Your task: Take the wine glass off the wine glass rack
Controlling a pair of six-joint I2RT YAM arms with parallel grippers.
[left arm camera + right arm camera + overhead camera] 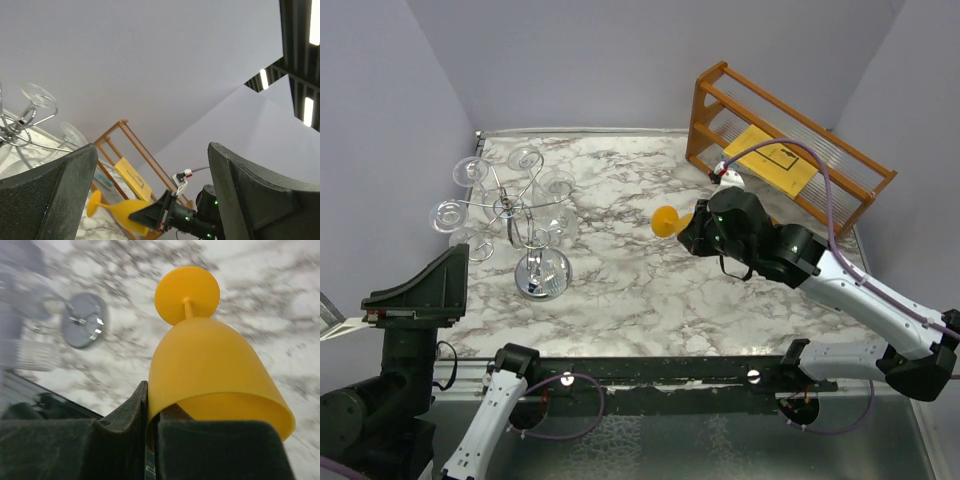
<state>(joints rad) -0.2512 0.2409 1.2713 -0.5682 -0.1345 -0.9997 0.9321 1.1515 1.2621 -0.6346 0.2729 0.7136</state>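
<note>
A yellow wine glass (667, 222) is pinched by its bowl rim in my right gripper (698, 228), which is shut on it and holds it above the middle of the marble table, foot pointing left. In the right wrist view the glass (210, 370) fills the centre, one finger inside the bowl and one outside. The silvery wire wine glass rack (515, 210) stands at the left on its round chrome base (542, 273), with several clear glasses (450, 215) hanging. My left gripper (150, 200) is open and empty at the left edge, pointing up; the yellow glass (120, 212) shows between its fingers.
An orange-brown wooden slatted shelf rack (790, 150) with a yellow card (775, 160) stands at the back right. Purple walls close the table at back and sides. The chrome base (84, 326) is left of the glass in the right wrist view.
</note>
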